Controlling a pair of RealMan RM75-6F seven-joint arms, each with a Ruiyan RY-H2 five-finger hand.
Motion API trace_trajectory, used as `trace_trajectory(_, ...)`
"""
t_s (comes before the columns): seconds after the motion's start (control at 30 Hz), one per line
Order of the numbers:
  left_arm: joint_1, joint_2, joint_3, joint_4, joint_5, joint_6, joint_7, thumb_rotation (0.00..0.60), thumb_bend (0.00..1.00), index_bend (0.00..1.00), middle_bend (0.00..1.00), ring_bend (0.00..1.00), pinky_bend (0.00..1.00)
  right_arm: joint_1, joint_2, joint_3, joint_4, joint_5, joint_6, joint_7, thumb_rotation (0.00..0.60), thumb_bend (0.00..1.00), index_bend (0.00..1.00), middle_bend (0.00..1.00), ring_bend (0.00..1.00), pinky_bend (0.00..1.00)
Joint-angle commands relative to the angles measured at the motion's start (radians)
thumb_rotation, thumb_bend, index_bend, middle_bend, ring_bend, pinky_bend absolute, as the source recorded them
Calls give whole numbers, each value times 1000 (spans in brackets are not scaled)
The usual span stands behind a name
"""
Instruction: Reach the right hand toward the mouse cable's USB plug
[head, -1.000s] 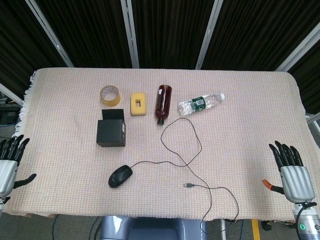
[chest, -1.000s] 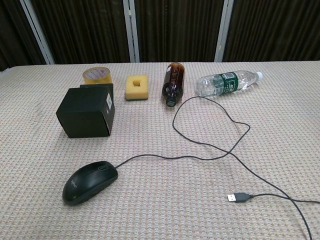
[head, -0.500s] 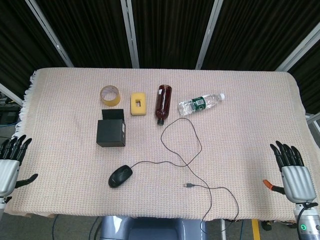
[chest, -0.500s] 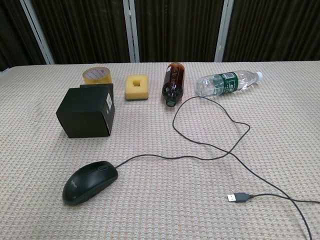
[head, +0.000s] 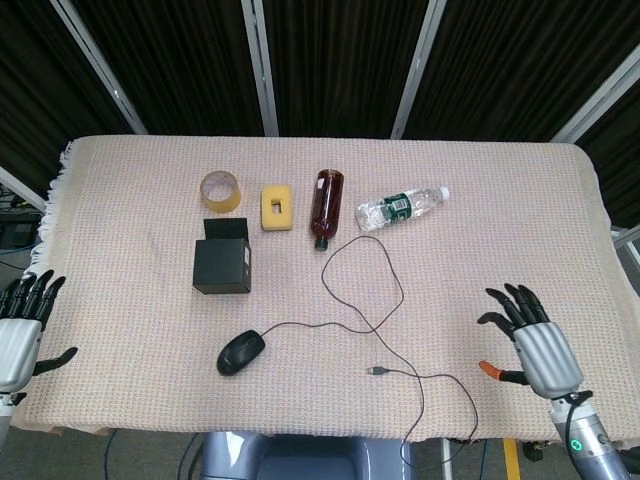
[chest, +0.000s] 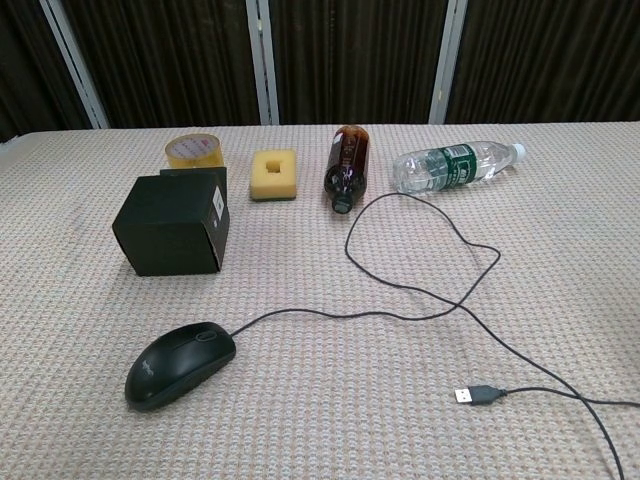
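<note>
A black mouse (head: 241, 352) (chest: 180, 362) lies near the table's front edge. Its thin black cable (head: 360, 290) (chest: 420, 270) loops across the cloth and ends in the USB plug (head: 379, 371) (chest: 477, 394), which lies flat near the front. My right hand (head: 532, 341) hovers over the front right of the table, fingers spread and empty, well to the right of the plug. At the front left edge, my left hand (head: 20, 330) is open and empty. Neither hand shows in the chest view.
A black box (head: 223, 263), a tape roll (head: 220, 190), a yellow sponge (head: 276, 208), a brown bottle (head: 326, 205) and a clear water bottle (head: 402, 207) lie toward the back. A woven cloth (head: 500, 230) covers the table.
My right hand has moved left and inward from the table's right edge toward the plug. The left hand has drifted slightly down. Objects have not moved.
</note>
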Motion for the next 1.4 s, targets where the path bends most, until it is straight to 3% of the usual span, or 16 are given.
trace_trajectory(0.03,0,-1,1,0,2,0,2,600,80,0,0,0,0,61,-21,12,-99,23,-94,-67,600,63,382,114,0,0)
trace_trajectory(0.27,3,4,5,1,3,1,-7,600,80,0,0,0,0,127,-100,37,-211,127,-213,-214,600,78,435,114,0,0)
trace_trajectory(0.67,7,13,7,3,1,3,-27,600,78,0,0,0,0,183,-314,33,-220,318,-297,-440,600,80,482,114,0,0)
trace_trajectory(1.07,5,13,10,-1,-4,-10,-28,600,78,0,0,0,0,195,-494,26,-114,450,-263,-554,600,129,484,114,0,0)
trace_trajectory(1.4,4,17,12,-3,-7,-18,-42,600,79,0,0,0,0,194,-544,22,-6,490,-248,-540,600,174,514,122,0,0)
